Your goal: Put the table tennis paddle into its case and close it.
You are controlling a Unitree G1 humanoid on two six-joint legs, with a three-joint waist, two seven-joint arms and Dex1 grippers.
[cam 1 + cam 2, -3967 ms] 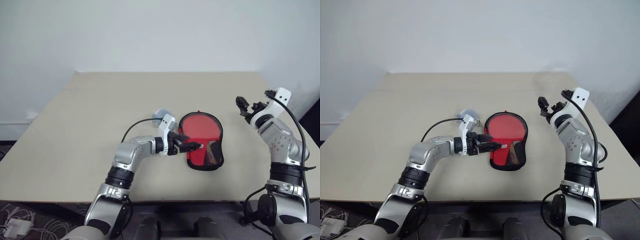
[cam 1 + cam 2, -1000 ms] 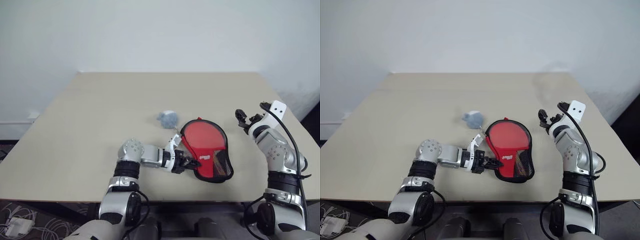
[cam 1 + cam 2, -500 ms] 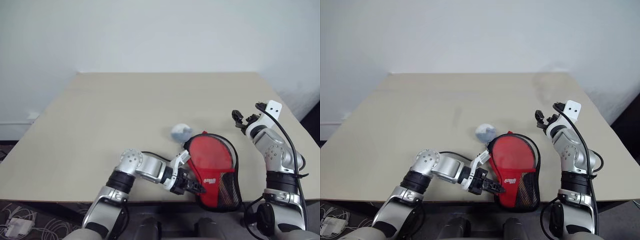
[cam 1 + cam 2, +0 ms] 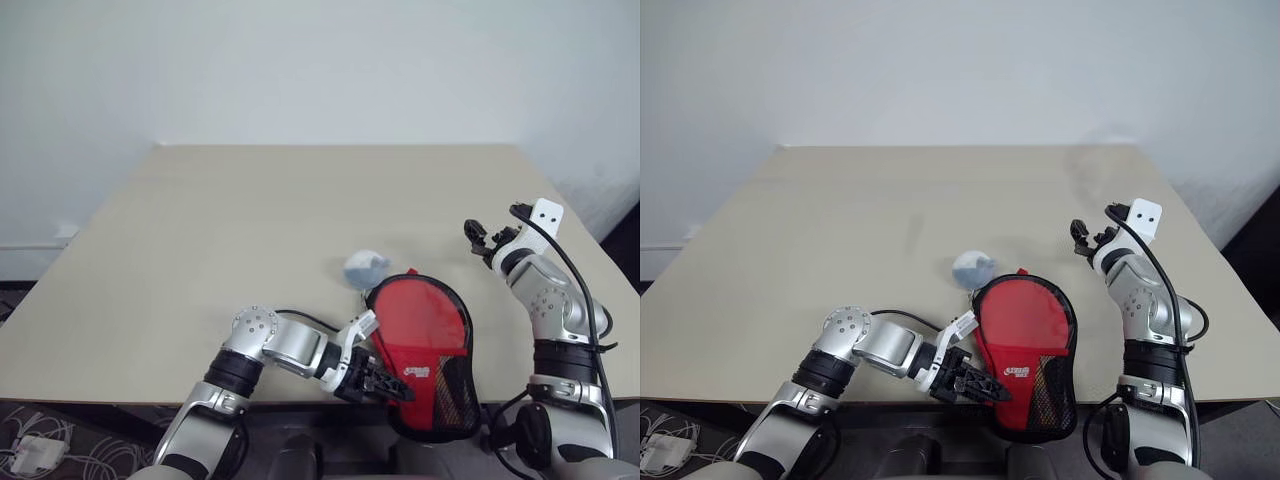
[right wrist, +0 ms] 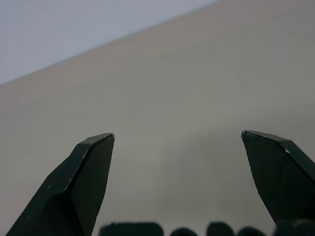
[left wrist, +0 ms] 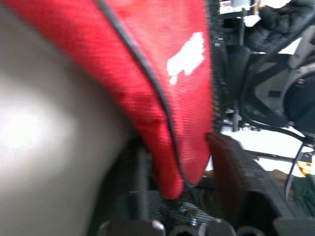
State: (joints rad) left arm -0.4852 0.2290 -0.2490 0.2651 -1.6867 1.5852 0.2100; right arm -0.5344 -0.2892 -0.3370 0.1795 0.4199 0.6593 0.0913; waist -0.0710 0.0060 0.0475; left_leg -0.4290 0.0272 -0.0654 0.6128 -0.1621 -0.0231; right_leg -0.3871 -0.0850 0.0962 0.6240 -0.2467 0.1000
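The case (image 4: 428,352) is straddled at its narrow end by the spread left hand (image 4: 388,385), its long axis slanting away; the spread right hand (image 4: 478,235) is held well apart.

Wall (image 4: 320,70): plain white, behind the table.
Table (image 4: 200,230): beige top, matte, evenly lit.
Floor (image 4: 30,440): dark carpet at lower left, with white cables (image 4: 40,455) bundled on it.
Baseboard: white, beside the table's left edge.

Most of the table (image 4: 220,220) is wide open, just the case (image 4: 428,350) crowding the near edge and a grey-blue lump (image 4: 362,268) farther back
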